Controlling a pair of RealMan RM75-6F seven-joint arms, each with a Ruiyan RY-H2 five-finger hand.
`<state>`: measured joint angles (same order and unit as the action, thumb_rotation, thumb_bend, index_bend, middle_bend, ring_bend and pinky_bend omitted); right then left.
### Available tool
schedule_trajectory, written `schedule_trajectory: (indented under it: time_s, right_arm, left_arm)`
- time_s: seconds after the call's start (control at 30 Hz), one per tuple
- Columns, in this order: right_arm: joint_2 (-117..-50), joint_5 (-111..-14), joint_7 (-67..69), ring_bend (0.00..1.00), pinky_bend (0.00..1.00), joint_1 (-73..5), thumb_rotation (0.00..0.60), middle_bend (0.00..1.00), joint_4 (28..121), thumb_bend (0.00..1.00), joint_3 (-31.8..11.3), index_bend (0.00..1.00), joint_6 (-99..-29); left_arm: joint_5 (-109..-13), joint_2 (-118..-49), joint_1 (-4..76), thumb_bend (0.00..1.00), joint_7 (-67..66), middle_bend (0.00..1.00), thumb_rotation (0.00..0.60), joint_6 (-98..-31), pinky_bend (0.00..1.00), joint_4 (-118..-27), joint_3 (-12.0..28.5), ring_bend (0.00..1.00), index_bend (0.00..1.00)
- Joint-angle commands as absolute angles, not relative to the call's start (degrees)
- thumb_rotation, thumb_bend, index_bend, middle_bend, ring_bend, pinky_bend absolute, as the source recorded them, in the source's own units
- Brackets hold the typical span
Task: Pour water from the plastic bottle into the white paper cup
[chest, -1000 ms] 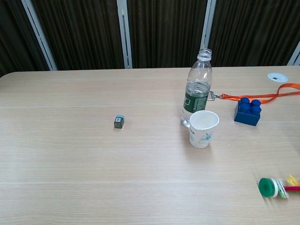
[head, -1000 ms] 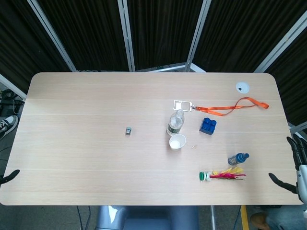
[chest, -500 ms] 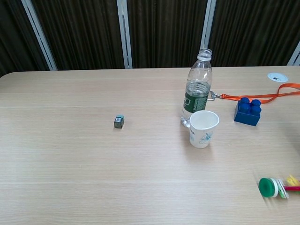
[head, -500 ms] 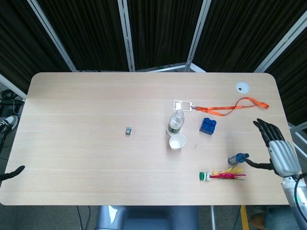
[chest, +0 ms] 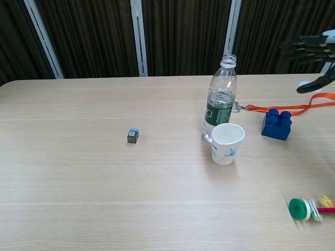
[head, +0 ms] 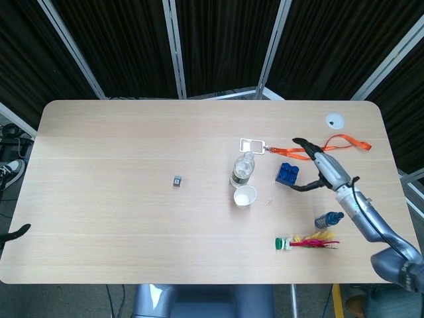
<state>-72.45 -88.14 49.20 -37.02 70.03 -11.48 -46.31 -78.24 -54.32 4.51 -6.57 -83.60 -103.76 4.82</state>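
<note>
**A:** Starting from the head view: what is changing?

**B:** The right hand (head: pixel 317 167) is sweeping in over the pale wooden table (head: pixel 119 146). A second ago it was hanging off the right edge; now it is hovering above the blue toy brick (head: pixel 287 173), fingers spread wide, holding nothing. The clear plastic bottle with the green label (head: pixel 242 169) is standing upright and uncapped near the table's middle, and the white paper cup (head: pixel 244 196) is sitting just in front of it, neither having shifted.

**A:** And the left hand?

**B:** Only a dark tip (head: pixel 14 232) is showing at the left edge; I cannot tell how its fingers are lying.

**A:** Now the chest view.

**B:** The right hand (chest: pixel 312 55) is newly entering at the upper right, fingers apart, thumb dropped below them, above the orange lanyard (chest: pixel 293 108) and well apart from the bottle (chest: pixel 220 99). The cup (chest: pixel 227 144) is standing upright, almost touching the bottle's base. The small grey cube (chest: pixel 133 135) and the green-capped feathered toy (chest: pixel 305 208) are staying put.

**A:** Meaning for the task?

**B:** I am reading it as the reach beginning: the bottle is not yet grasped, no pouring is under way. The close cup could get knocked as the hand is closing in.
</note>
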Motion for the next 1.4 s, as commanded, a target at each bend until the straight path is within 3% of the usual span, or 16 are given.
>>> schedule_trajectory:
  time_s: [0.03, 0.53, 1.4]
  right_arm:
    - [-77.67, -89.91, 53.2, 0.0, 0.0, -40.73, 0.6, 0.0, 63.84, 0.0, -10.01, 0.0, -43.43]
    - [-87.8, -91.84, 63.01, 0.0, 0.0, -46.36, 0.6, 0.0, 53.12, 0.0, -6.13, 0.0, -41.66]
    - [-98.81, -85.14, 65.86, 0.0, 0.0, -51.59, 0.6, 0.0, 42.92, 0.0, -8.55, 0.0, -37.67]
  left_arm:
    - [-77.61, -54.58, 4.55, 0.0, -7.35, 0.0, 0.6, -83.74, 0.0, -103.56, 5.1, 0.0, 0.0]
    - [-75.69, -55.73, 5.72, 0.0, -9.5, 0.0, 0.6, -82.15, 0.0, -103.32, 5.56, 0.0, 0.0]
    - [-72.84, -56.11, 6.58, 0.0, -10.9, 0.0, 0.6, -80.74, 0.0, -103.38, 5.96, 0.0, 0.0]
